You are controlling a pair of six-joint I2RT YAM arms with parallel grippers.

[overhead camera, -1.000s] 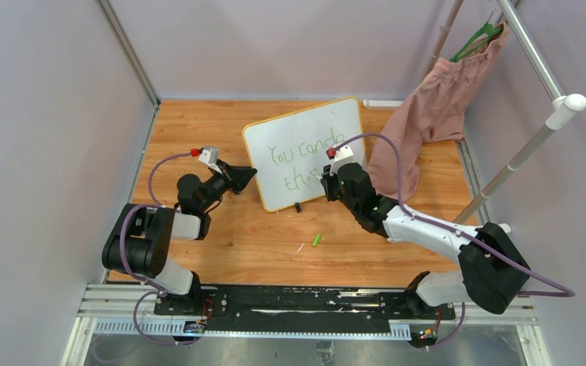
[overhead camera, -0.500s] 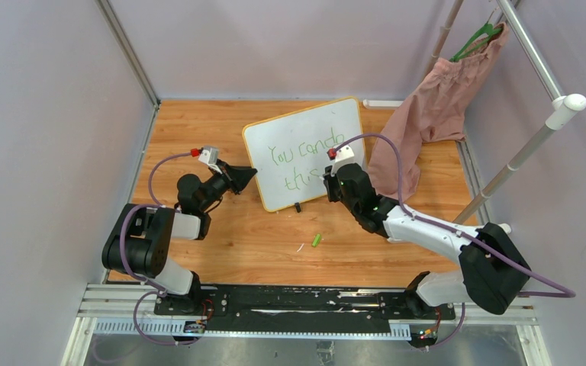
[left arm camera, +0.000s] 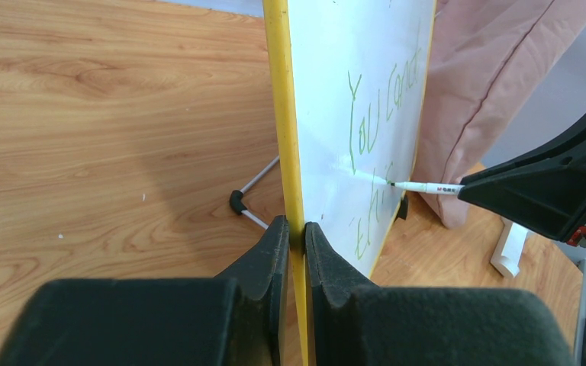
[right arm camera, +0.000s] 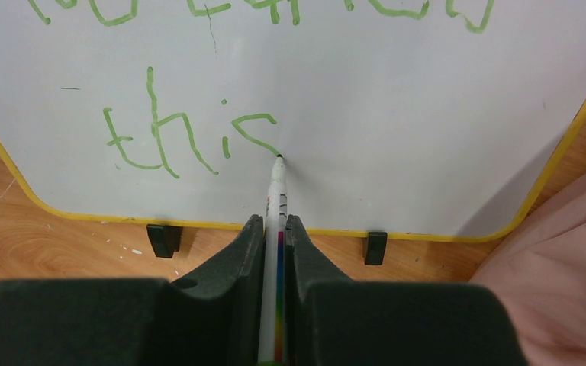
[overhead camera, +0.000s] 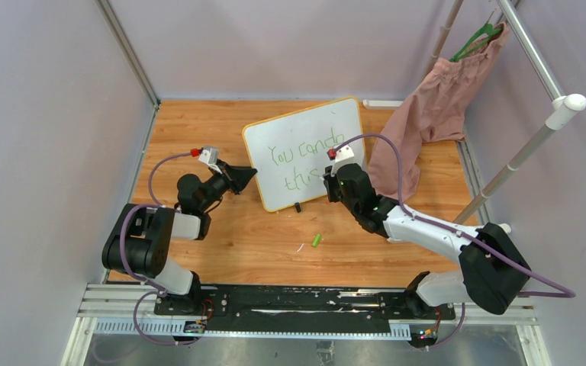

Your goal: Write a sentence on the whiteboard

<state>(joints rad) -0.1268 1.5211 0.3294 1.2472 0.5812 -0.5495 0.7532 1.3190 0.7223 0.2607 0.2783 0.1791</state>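
Note:
The whiteboard [overhead camera: 305, 126], white with a yellow rim [left arm camera: 281, 114], stands tilted on the wooden table. Green words read "You can do" above "this" [overhead camera: 303, 158]. My left gripper [overhead camera: 250, 174] is shut on the board's left edge, with the rim pinched between its pads [left arm camera: 296, 229]. My right gripper [right arm camera: 275, 223] is shut on a white marker [right arm camera: 277, 189]. The marker's tip touches the board [right arm camera: 397, 91] at the lower end of the "s" in "this" [right arm camera: 191, 141]. From the left wrist, the marker [left arm camera: 421, 187] reaches the board surface [left arm camera: 366, 69] from the right.
A pink cloth [overhead camera: 426, 122] hangs from a green hanger on a white rack [overhead camera: 536, 145], right beside the board. A green cap [overhead camera: 317, 240] lies on the wood in front. The board's wire stand leg [left arm camera: 249, 207] sticks out behind it. Walls enclose the table.
My right gripper and marker have edged slightly to the right along the lower line of writing. The left gripper and the board have stayed put.

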